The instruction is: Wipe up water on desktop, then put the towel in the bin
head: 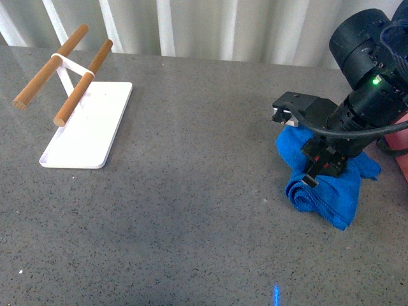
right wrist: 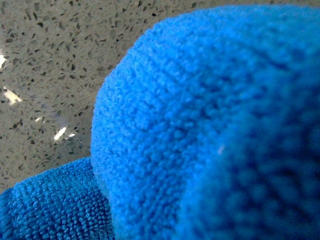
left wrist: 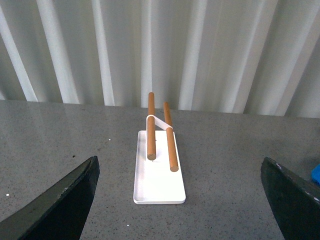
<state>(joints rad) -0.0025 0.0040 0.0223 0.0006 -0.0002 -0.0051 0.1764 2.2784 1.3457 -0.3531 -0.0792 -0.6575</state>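
Front camera. Your right claw (head: 320,160) points down into the towel (head: 331,191), which lies bunched and folded directly beneath it on the desktop (head: 191,210). You cannot read the jaw gap from here. A green light (head: 376,80) is lit on the arm (head: 366,44) above the claw. Bin (head: 403,159): pink sliver just right of the claw, at frame edge. The white tray (head: 89,134) with two wooden rods (head: 83,83) sits well apart to the claw's left, farther back.
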